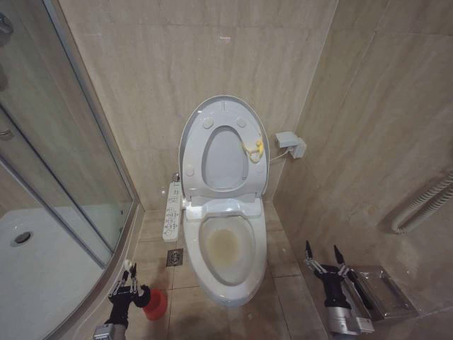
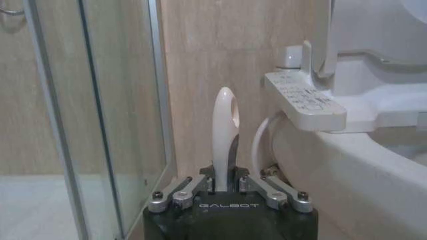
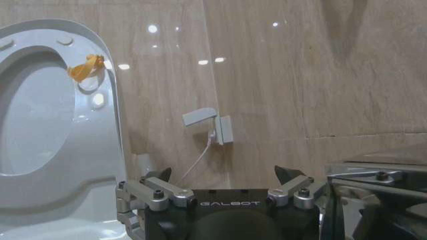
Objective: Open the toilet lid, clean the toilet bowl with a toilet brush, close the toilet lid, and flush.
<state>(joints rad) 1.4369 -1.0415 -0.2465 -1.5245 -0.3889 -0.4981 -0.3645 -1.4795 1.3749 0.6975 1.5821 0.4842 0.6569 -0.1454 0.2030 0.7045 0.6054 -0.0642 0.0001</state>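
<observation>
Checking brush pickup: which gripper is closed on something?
The left gripper, by the shower glass: shut on the toilet brush handle above the red holder. The right gripper is open, empty.

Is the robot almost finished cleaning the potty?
Not yet. The toilet lid is already up. The left gripper is shut on the toilet brush, low beside its red holder. The toilet bowl shows yellow-brown stains, so scrubbing, closing the lid and flushing are left. The right gripper waits open, right of the bowl.

my left gripper [image 1: 127,273] sits low at my left, fingers clamped shut. my right gripper [image 1: 322,253] hangs low at my right, fingers spread.
</observation>
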